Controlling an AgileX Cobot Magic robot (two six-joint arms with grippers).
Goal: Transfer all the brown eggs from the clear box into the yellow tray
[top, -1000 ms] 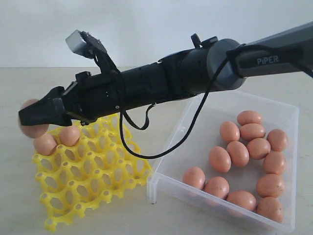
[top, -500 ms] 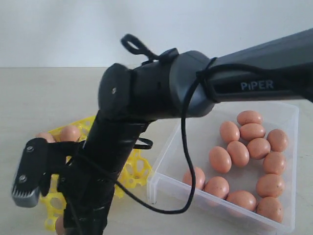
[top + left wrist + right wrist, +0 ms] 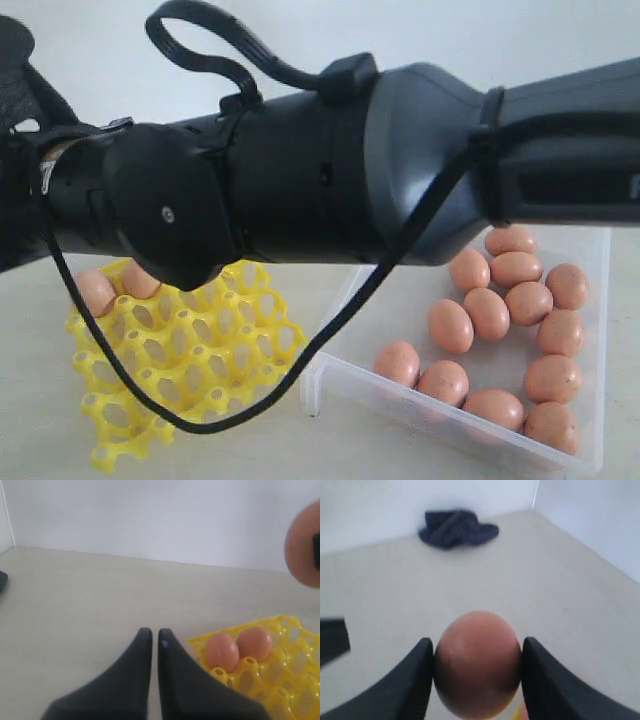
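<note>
Your right end effector (image 3: 477, 645) has an egg (image 3: 477, 667) pinched across its middle so it can't roll out. It is moving fast, off to the side of the yellow tray (image 3: 190, 370), where two eggs (image 3: 221, 651) sit in neighbouring cups. Your left end effector (image 3: 151, 636) is closed on nothing, well above the desk (image 3: 75, 595) beside the tray, out of the way. About a dozen eggs (image 3: 487, 312) wait in the clear box (image 3: 330, 378).

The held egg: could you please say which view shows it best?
Right wrist view: the egg sits centred in the right gripper. Left wrist view catches only a blurred edge; it is outside the exterior view.
</note>
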